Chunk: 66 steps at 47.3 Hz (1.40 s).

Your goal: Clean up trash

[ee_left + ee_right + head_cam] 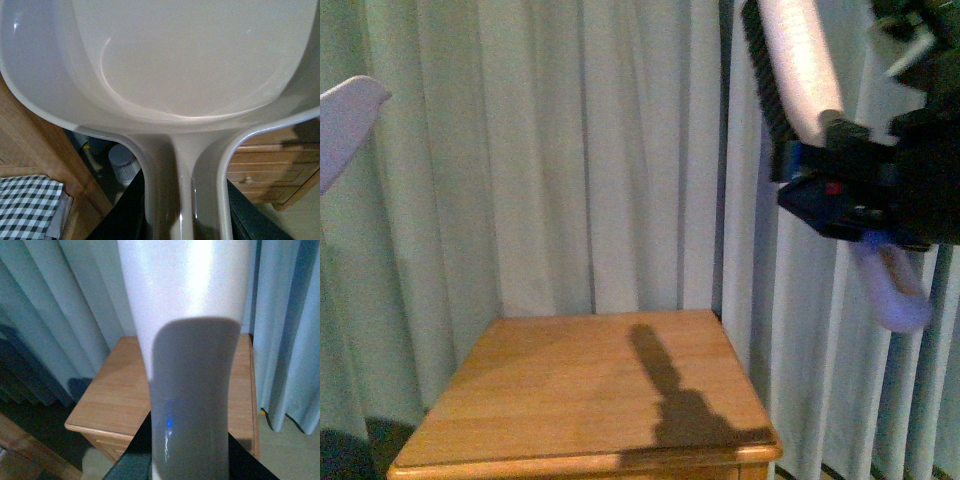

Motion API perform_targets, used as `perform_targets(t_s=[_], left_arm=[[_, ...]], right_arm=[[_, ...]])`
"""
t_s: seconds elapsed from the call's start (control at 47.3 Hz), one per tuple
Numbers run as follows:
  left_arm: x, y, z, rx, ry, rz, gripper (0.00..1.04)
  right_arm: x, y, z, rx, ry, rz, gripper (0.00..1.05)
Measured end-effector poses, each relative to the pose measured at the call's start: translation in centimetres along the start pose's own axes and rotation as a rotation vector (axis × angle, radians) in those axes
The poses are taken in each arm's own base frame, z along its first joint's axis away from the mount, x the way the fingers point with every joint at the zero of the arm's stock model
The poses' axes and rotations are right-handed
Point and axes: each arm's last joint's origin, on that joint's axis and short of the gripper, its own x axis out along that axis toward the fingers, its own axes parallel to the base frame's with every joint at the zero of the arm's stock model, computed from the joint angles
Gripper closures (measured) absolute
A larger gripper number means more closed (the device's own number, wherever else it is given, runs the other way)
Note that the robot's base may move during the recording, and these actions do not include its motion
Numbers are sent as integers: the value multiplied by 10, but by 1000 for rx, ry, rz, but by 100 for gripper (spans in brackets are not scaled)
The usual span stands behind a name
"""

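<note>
Up high, the right gripper (840, 165) is clamped on the brush (798, 60), with the table (560, 390) below it and off to its left. The left gripper (183, 215) squeezes the dustpan (190, 60) by its handle. Where the trash is, I can't tell.

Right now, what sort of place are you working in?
Probably a room in a home: full-length pale curtains hang behind a small wooden table, and the left wrist view shows a wooden drawer unit and a checked cloth.
</note>
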Motion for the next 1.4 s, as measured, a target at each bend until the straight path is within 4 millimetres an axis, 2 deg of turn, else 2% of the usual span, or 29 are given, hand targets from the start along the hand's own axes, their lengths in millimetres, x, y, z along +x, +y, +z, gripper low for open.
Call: perform_targets(t_s=[0.127,0.212,0.338,0.571,0.698,1.396], left_arm=[[0,0,0,0,0,0,79],[0,0,0,0,0,0,79],[0,0,0,0,0,0,79],[0,0,0,0,0,0,79],[0,0,0,0,0,0,79],[0,0,-1,-1,1,2,79]], right_arm=[[-51,-1,-6,-2,-62,12,87],[-91,-5,-22,-22,-115,1,87],[-135,-11,-49,-44,-189,-36,87],[-183,-15,-110,-51,-228,-87,87],[-188,-13,-105,-48,-283,-73,87],[-188,-13,-106,-47,-279,-75,88]])
